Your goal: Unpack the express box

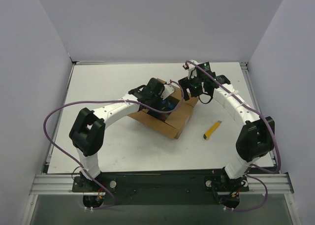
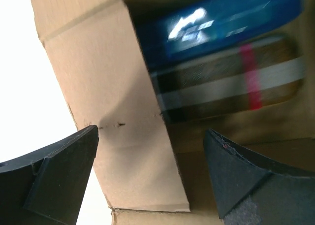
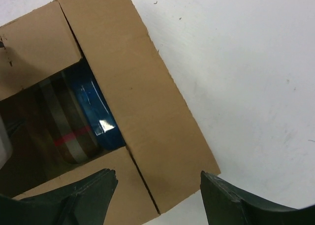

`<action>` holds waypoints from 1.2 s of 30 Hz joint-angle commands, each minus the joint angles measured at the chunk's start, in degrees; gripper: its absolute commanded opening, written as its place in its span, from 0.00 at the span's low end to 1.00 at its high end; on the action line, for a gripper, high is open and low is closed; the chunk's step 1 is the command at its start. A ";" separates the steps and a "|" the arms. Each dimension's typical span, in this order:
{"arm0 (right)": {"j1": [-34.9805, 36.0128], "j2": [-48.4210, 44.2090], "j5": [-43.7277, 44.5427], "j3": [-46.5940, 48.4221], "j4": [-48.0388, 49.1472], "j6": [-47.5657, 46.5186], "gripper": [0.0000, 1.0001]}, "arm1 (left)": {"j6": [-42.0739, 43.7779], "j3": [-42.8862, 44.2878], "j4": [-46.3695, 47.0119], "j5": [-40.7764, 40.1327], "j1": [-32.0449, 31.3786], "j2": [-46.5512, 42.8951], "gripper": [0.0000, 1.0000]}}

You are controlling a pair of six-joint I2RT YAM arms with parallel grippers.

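Express box: brown corrugated carton at mid-table, turned at an angle, top flaps spread so the inside shows.
Contents: 2 items lie side by side inside, 1 dark striped cylinder and 1 glossy blue item nearer the right long flap.
Handling, judged: the card looks light and stiff in the walls but hinges freely at the creases. An empty carton would slide on the smooth table if pulled by 1 flap alone.
Where to hold, judged: pinch a wall's top edge or a flap close to its crease, where the thin card fits between the fingers. Steady it with 1 arm while the other reaches in. The items look smooth and round, so they could roll or slip.
Left gripper: over the opening, above the left flap and the items, fingers spread wide, holding nothing.
Right gripper: above the box's right side, fingers apart, empty, over flap edge and bare table.
Utility knife: yellow, lying on the table right of the box, apart from it.
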 commanded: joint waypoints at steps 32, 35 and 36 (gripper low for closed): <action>4.51 -8.52 -8.36 -18.71 1.28 -3.11 0.70 | -5.33 16.36 -12.63 15.07 18.03 7.02 0.49; 4.77 -8.52 -8.18 -18.63 1.10 -3.82 0.70 | -7.62 15.84 -12.90 20.28 19.79 8.26 0.40; 4.78 -8.43 -8.09 -18.71 1.02 -4.08 0.70 | -7.80 15.23 -12.90 22.12 20.05 8.61 0.37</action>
